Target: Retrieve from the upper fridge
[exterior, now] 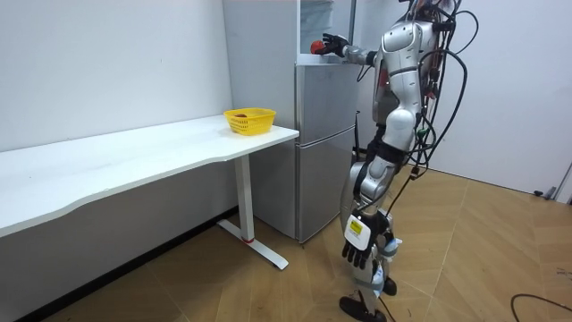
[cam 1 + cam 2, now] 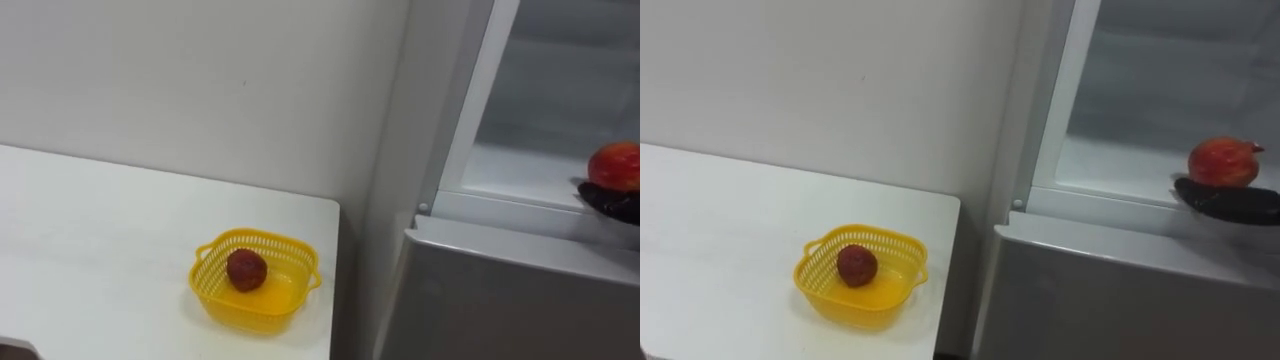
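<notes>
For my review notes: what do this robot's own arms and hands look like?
Both arms are silver-grey, built of smooth rounded shells with darker joints. The right hand and the left hand are black. The left hand carries a small white tag with a yellow mark at its back. Black cables loop from the shoulders down behind the body.

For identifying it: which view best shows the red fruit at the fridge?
Right eye view: the whole red fruit above the right robot hand. Left eye view crops it; room view shows it tiny.
</notes>
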Robot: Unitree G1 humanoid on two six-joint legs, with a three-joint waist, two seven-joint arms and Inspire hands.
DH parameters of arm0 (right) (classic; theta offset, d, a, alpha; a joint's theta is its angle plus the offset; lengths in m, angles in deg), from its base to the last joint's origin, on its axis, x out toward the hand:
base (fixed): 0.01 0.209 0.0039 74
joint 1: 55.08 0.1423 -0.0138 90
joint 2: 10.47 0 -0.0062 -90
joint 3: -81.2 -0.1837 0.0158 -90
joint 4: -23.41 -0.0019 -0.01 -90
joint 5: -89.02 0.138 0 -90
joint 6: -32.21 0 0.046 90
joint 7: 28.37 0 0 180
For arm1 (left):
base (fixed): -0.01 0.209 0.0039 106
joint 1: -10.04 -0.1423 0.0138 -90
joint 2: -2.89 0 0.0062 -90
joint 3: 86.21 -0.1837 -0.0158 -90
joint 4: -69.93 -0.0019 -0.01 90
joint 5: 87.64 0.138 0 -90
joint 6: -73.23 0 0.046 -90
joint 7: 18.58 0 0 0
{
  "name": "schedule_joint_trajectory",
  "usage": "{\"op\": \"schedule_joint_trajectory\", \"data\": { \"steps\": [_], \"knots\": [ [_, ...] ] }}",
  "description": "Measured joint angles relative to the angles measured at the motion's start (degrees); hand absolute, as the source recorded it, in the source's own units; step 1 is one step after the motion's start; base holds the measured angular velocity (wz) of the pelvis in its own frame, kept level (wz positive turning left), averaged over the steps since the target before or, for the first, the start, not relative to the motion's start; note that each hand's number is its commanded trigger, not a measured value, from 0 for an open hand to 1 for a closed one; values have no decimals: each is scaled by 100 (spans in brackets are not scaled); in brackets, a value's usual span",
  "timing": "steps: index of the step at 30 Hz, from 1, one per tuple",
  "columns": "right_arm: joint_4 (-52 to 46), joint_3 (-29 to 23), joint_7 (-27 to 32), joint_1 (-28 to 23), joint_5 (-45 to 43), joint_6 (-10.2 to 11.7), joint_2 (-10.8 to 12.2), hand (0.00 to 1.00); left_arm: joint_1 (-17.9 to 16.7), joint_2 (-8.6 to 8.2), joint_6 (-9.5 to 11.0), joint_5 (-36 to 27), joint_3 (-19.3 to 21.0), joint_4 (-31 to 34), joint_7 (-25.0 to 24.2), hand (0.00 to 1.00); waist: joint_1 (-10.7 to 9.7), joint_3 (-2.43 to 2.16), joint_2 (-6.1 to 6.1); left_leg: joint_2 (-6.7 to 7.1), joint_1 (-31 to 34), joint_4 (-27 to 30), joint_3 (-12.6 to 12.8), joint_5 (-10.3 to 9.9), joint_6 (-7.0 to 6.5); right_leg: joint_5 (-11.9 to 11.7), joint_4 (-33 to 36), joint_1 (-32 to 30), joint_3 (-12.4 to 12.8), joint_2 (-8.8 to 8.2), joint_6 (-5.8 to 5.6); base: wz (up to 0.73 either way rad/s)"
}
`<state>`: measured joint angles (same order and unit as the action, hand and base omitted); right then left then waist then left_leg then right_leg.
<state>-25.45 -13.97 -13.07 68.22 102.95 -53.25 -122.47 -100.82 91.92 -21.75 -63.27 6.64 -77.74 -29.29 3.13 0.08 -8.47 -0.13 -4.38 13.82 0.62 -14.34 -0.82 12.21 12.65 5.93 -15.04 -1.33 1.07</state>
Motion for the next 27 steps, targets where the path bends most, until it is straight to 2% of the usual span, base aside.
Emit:
{"op": "schedule_joint_trajectory", "data": {
  "steps": [4,10,20,23,26,27],
  "knots": [
    [323,56,25,157,-5,97,-21,0,23,30,2,-8,-139,-35,53,0,45,2,4,2,30,2,-39,0,0,0,-3,-8,-85,-15,-1,6],
    [579,232,-113,489,34,113,-86,0,117,27,-18,-3,-161,-31,61,0,47,15,28,-11,147,81,-48,7,12,-16,9,-116,-93,-6,21,1],
    [586,408,-173,586,232,113,-189,0,246,28,-89,-6,-207,4,158,0,93,19,36,-43,295,75,-52,32,53,-49,79,-281,-94,16,68,-1],
    [637,492,-176,592,262,113,-208,0,250,29,-91,-8,-212,1,160,0,146,24,46,-54,289,92,-57,37,59,-50,94,-274,-171,12,70,1],
    [720,633,-259,614,433,117,-323,0,259,32,-97,-28,-264,-3,161,0,168,26,53,-59,311,106,-85,42,68,-54,98,-273,-255,-21,77,4],
    [745,648,-313,616,450,118,-339,60,259,36,-107,-46,-298,-4,161,0,178,26,53,-62,312,106,-90,45,73,-56,98,-272,-263,-22,81,0]
  ]
}}
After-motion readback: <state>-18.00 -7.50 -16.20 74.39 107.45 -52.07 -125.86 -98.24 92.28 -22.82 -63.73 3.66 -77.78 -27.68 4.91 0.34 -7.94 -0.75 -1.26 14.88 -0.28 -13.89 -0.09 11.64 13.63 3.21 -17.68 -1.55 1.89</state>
